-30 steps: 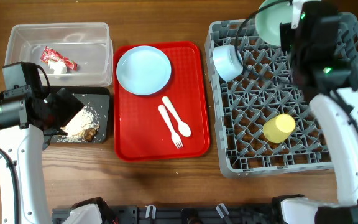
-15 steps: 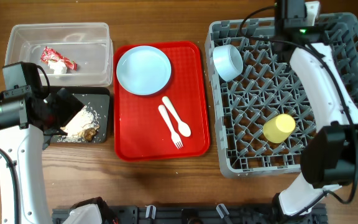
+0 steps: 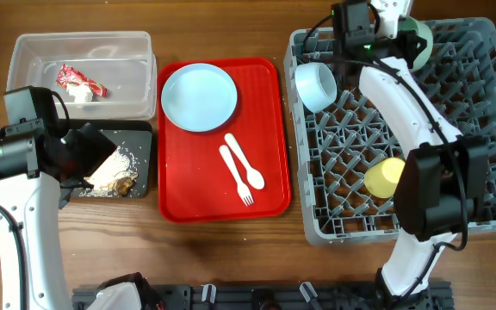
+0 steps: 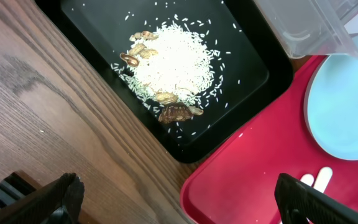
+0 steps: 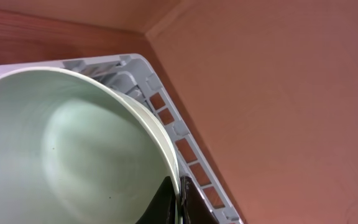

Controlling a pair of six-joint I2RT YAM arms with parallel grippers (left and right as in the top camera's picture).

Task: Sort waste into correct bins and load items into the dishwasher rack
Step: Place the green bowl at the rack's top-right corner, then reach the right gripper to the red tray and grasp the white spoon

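The pale green bowl [image 5: 73, 155] is gripped at its rim by the right end effector [image 5: 178, 199], whose fingers are nearly closed, and it stands on edge over the far edge of the dishwasher rack [image 3: 489, 103]. The left end effector [image 4: 176, 199] hangs wide open and empty above the black tray [image 4: 247, 87] of food scraps [image 4: 173, 62]. Half a second ago the bowl was missing from the overhead view; now only a sliver shows behind the right arm [image 3: 403, 95], and I cannot tell whether it touches the pegs.
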